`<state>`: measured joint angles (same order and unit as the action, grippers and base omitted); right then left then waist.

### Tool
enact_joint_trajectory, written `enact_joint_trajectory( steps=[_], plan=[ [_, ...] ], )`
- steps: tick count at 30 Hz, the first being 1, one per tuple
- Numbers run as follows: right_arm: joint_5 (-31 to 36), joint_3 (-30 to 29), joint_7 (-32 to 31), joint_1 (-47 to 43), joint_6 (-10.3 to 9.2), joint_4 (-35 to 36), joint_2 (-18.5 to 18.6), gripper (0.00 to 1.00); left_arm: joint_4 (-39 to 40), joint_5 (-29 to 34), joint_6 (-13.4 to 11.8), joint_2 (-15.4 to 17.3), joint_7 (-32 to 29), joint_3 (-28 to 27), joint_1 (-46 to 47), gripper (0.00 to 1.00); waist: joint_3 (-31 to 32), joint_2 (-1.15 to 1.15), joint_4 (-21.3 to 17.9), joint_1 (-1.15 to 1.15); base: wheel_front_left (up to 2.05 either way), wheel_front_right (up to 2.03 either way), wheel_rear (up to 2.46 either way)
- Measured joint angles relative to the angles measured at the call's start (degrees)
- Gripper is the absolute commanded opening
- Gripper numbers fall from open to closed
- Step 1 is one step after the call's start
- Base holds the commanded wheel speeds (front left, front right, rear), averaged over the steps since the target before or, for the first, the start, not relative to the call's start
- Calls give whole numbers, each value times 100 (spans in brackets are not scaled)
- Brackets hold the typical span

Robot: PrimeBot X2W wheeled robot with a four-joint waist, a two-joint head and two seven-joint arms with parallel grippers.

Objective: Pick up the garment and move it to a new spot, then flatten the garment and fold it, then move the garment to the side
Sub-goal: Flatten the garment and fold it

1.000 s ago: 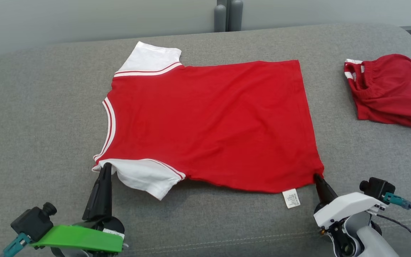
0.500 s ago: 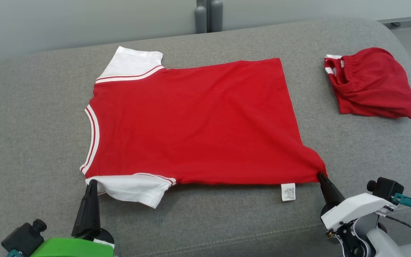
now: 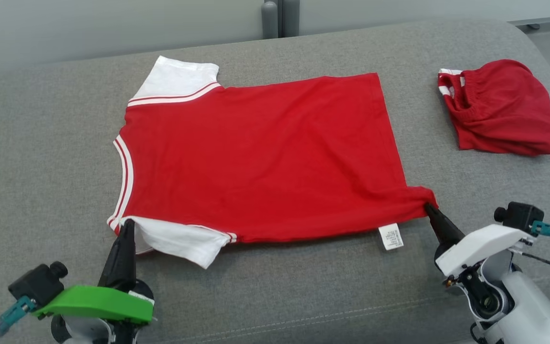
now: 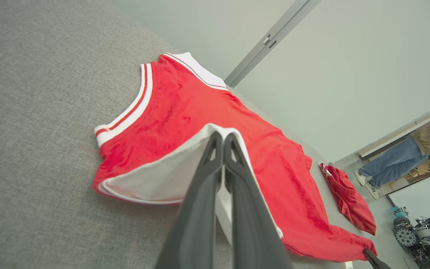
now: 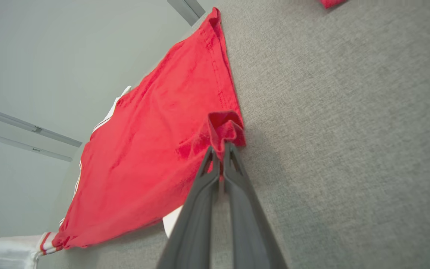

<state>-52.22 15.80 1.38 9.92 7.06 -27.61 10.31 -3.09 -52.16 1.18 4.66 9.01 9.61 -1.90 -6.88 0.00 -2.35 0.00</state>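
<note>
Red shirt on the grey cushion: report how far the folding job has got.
Done, it seems: the red shirt lies spread nearly flat on the cushion. In hand: the left claw is shut on the near white sleeve and the right claw on the near hem corner, which is bunched and lifted. Left: no fold is made yet, and the shirt is not yet moved aside.

The print on the shirt (image 3: 256, 153)'s care label (image 3: 391, 236) is too small to read, and in the right wrist view that label lies partly behind the right gripper (image 5: 220, 147)'s jaws. The bunched red garment (image 3: 499, 110) is heaped on itself but its waistband shows it is a pair of shorts, and the right wrist view's top edge cuts it to a sliver. In the left wrist view the right edge cuts off a person (image 4: 398, 160) at the upper body.
</note>
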Motion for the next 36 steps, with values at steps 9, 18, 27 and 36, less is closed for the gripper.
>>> enact_joint_trajectory(
  steps=[9, 18, 27, 36],
  plan=[
    [-47, -1, -730, 933, -100, -160, 204, 0, -569, 0, -203, 22, -153, -147, 1176, 0, -324, 0, 95, 0, 0, 0, 0],
    [-12, 70, -1236, 1812, -349, -482, 291, 0, -1416, 172, -379, -25, -254, -66, 2167, 0, -795, 0, 168, 0, 0, 0, 0],
    [94, 188, -1361, 2137, -372, -931, 254, 0, -2179, 330, -378, -38, -321, 73, 2579, 0, -987, 0, 250, 0, 0, 0, 0],
    [196, 101, -1106, 2582, -464, -1110, 193, 100, -2549, 370, -310, -41, -211, 77, 2987, 100, -978, 0, 266, 0, 0, 0, 0]
  ],
)
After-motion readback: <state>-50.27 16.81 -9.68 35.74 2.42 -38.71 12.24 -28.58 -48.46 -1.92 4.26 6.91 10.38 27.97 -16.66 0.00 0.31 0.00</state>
